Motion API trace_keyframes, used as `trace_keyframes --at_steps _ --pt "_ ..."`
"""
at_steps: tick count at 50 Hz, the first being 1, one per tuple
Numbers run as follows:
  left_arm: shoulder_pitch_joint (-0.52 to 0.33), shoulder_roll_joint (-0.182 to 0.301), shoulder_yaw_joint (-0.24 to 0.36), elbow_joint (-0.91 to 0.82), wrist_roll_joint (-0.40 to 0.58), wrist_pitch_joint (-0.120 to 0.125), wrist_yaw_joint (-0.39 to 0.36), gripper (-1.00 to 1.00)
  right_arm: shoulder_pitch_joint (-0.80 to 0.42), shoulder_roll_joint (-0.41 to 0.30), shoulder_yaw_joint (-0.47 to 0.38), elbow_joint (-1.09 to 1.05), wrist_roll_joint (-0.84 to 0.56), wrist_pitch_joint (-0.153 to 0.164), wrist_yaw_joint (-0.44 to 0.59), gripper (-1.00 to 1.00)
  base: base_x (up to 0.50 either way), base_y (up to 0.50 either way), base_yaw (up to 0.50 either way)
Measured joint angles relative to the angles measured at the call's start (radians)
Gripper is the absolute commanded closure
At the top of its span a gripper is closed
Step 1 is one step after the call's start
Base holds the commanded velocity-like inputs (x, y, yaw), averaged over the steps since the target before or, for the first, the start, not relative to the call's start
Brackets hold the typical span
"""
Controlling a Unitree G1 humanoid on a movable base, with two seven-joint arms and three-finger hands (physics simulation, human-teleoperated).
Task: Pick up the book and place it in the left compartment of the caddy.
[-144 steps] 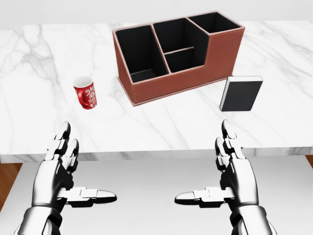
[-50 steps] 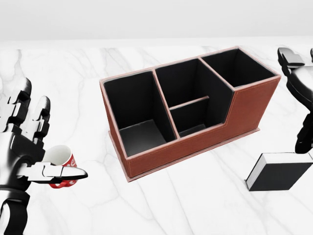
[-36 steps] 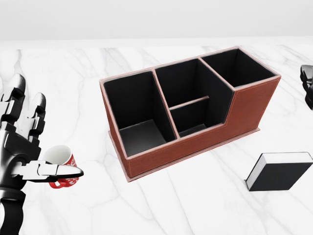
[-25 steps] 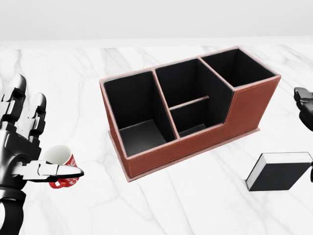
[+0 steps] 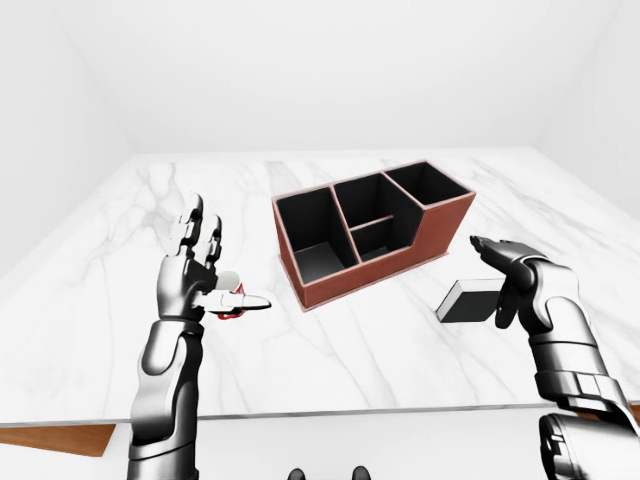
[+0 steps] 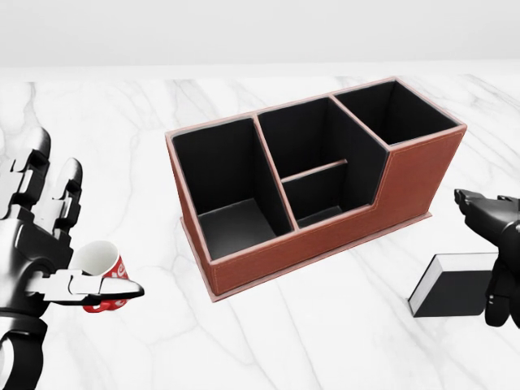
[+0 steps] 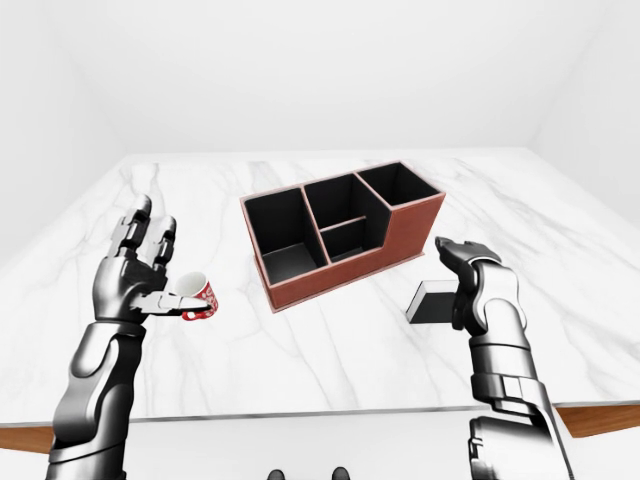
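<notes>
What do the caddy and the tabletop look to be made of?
The caddy looks like reddish-brown leather or leatherette: matte walls, pale stitched edging, black lining. The tabletop looks like polished white marble, from its grey veining, though in a render it could be a printed surface.

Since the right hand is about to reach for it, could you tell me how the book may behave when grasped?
The book stands on its edge and looks stiff, so it should hold shape. Its smooth black cover may slip; it won't roll.
</notes>
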Motion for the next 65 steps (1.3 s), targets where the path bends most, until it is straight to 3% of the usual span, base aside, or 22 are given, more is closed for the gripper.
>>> trace_keyframes --at_steps 18,33,34,35,36,46,53,60,65 --pt "0.011 -0.01 -0.015 0.003 0.024 0.0 -0.007 -1.0 -0.121 0.03 0.082 0.295 0.054 0.0 -0.146 -1.0 0.0 0.0 0.0" --pt "0.016 -0.015 -0.023 0.009 0.039 0.0 -0.008 -1.0 -0.195 0.03 0.157 0.549 0.06 0.0 -0.386 -1.0 0.0 0.0 0.0" --pt "0.016 -0.016 -0.024 0.01 0.041 0.0 -0.008 -1.0 -0.198 0.028 0.164 0.563 0.052 0.0 -0.404 -0.41 0.0 0.0 0.0" --pt "0.016 -0.016 -0.024 0.01 0.042 0.0 -0.008 -1.0 -0.202 0.025 0.171 0.577 0.041 0.0 -0.424 0.38 0.0 0.0 0.0" --pt "0.017 -0.017 -0.025 0.01 0.043 0.0 -0.008 -1.0 -0.204 0.023 0.177 0.59 0.03 0.0 -0.443 0.98 0.0 0.0 0.0" --pt "0.022 -0.021 -0.031 0.011 0.055 0.0 -0.008 -1.0 -0.215 0.018 0.217 0.676 -0.039 0.0 -0.554 1.0 0.0 0.0 0.0" --pt "0.024 -0.022 -0.032 0.009 0.059 0.0 -0.008 -1.0 -0.216 0.02 0.225 0.687 -0.094 0.0 -0.576 1.0 0.0 0.0 0.0" --pt "0.02 -0.02 -0.028 0.012 0.058 0.0 -0.007 -1.0 -0.199 0.027 0.213 0.61 -0.139 0.0 -0.537 1.0 0.0 0.0 0.0" --pt "0.011 -0.015 -0.02 0.016 0.051 0.0 -0.005 -1.0 -0.161 0.031 0.191 0.458 -0.17 0.0 -0.441 1.0 0.0 0.0 0.0"
